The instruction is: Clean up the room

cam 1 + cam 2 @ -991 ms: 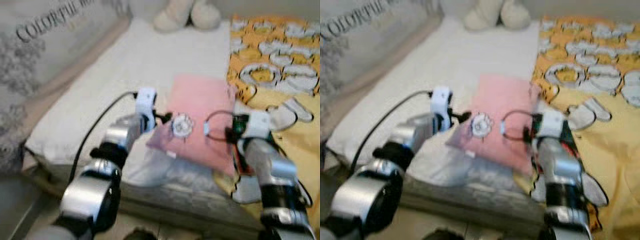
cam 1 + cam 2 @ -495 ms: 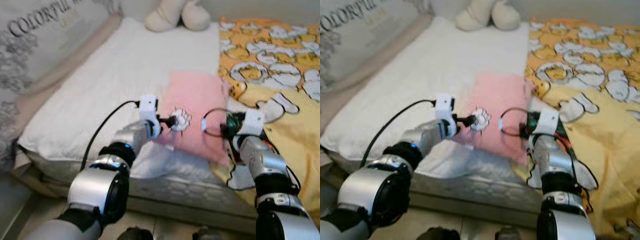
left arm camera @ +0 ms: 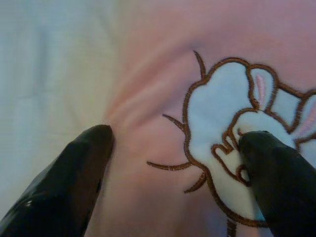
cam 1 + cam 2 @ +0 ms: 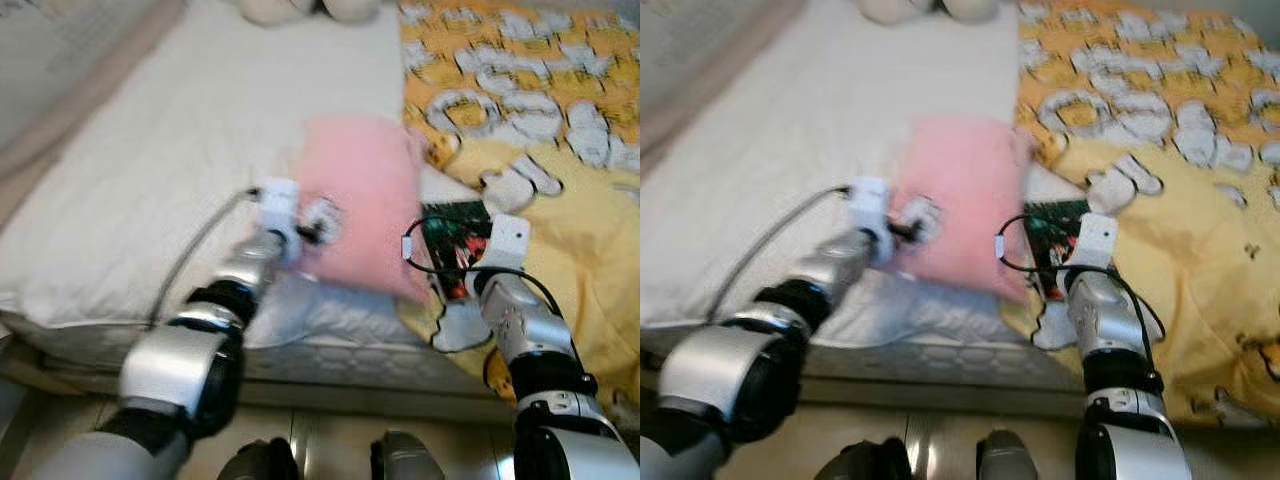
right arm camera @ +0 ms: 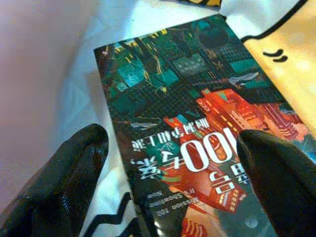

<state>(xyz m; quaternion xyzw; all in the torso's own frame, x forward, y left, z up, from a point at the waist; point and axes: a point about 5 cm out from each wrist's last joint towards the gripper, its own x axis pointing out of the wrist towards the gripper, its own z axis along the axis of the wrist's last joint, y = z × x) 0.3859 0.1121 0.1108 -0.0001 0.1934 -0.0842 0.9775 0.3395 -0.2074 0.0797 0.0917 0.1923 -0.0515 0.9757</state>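
Pink pillow lay near the middle of the bed, on the white mattress cover, its right edge against the yellow-orange patterned blanket. Embroidered white cartoon patch sat on its near-left part.

Left tool was at that patch, fingers spread: one fingertip on the pink fabric just by the pillow's edge, the other on the patch itself. Fabric between them was puckered into folds. In the head views the left tool sat at the pillow's near-left corner, a grey cable looping back along the silver arm.

Right tool hovered with fingers spread wide over a book with a dark green and red cover with printed characters and "100" on it. Could not tell whether the fingertips touched the cover. The book lay at the bed's near edge, just right of the pillow, partly on white sheet, partly on the blanket. Right arm's white wrist block covered part of it in the head views.

Further out: cream plush shape at the far end of the bed, beige strip along the left side of the mattress, tiled floor in front, the robot's dark feet right at the bed base. Head views were motion-blurred.
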